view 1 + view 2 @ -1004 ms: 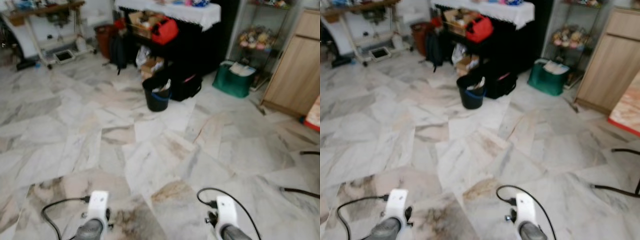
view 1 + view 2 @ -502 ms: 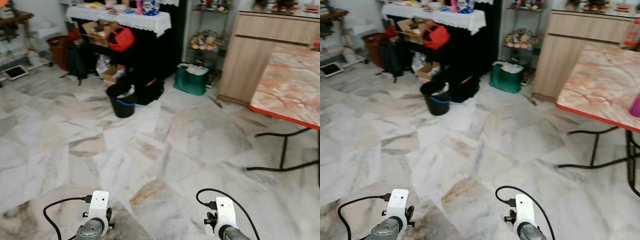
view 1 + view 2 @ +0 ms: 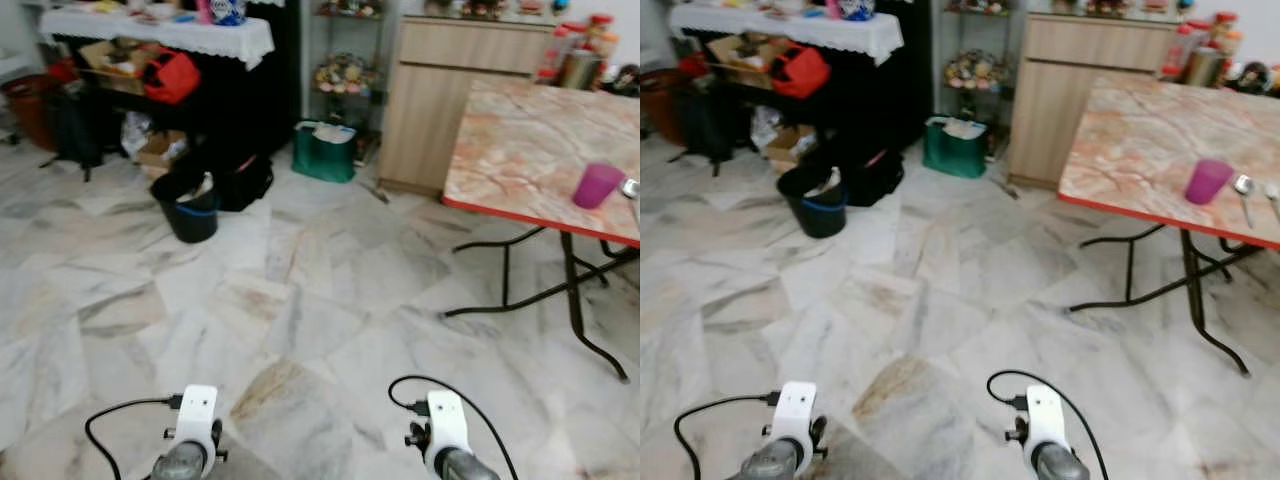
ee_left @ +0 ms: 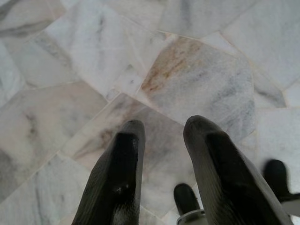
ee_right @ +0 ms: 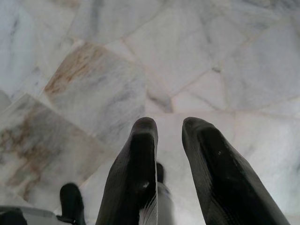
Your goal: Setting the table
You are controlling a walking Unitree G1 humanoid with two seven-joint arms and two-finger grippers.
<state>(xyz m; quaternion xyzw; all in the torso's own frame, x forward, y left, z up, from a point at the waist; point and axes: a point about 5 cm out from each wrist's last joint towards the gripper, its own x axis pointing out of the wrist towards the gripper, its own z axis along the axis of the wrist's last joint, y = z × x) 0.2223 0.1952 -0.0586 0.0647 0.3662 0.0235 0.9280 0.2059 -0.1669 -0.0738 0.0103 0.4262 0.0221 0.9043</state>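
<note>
From the left eye view, a marble-patterned table (image 3: 520,140) with a red edge and black legs stands at the right on the marble tile floor (image 3: 300,300), and a purple cup (image 3: 598,185) sits near its front edge. Farther back are a wooden cabinet (image 3: 450,90), a green bag (image 3: 325,152), a black bucket (image 3: 190,205) and a red bag (image 3: 172,75) under a shelf with a white cloth. The right eye view adds a spoon (image 3: 1243,192) lying just beside the purple cup on the table. In the left wrist view, the left gripper (image 4: 161,129) hangs over bare tiles, its black fingers a narrow gap apart and holding nothing. In the right wrist view, the right gripper (image 5: 169,126) likewise hangs over the floor, fingers slightly parted and empty.
</note>
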